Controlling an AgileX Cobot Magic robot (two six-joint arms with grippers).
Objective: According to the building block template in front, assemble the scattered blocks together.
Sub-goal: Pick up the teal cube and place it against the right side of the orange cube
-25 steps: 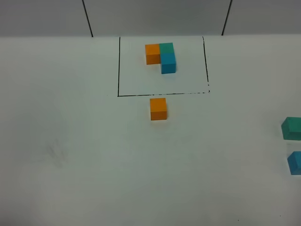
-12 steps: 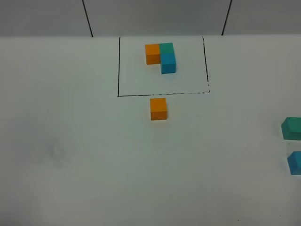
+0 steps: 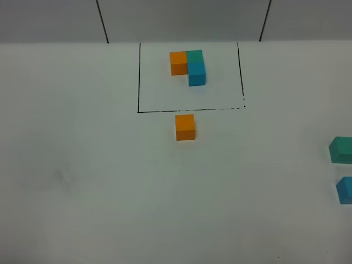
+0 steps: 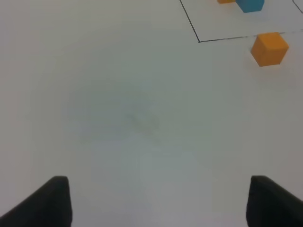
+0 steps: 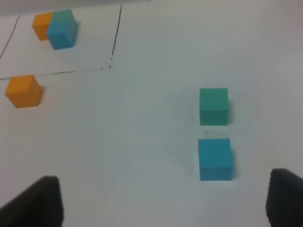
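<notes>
The template (image 3: 190,66) is an L of joined orange, teal-green and sky-blue cubes inside a thin black rectangle (image 3: 138,82) at the back; it also shows in the right wrist view (image 5: 54,28). A loose orange cube (image 3: 185,127) sits just in front of the rectangle's front line, also seen in the left wrist view (image 4: 269,48) and the right wrist view (image 5: 22,91). A loose teal-green cube (image 3: 342,149) (image 5: 214,106) and a loose sky-blue cube (image 3: 345,190) (image 5: 215,159) sit at the far right edge. My left gripper (image 4: 158,203) and right gripper (image 5: 163,201) are open and empty.
The white table (image 3: 110,192) runs back to a grey wall (image 3: 181,19) with two dark vertical seams. Neither arm shows in the exterior view.
</notes>
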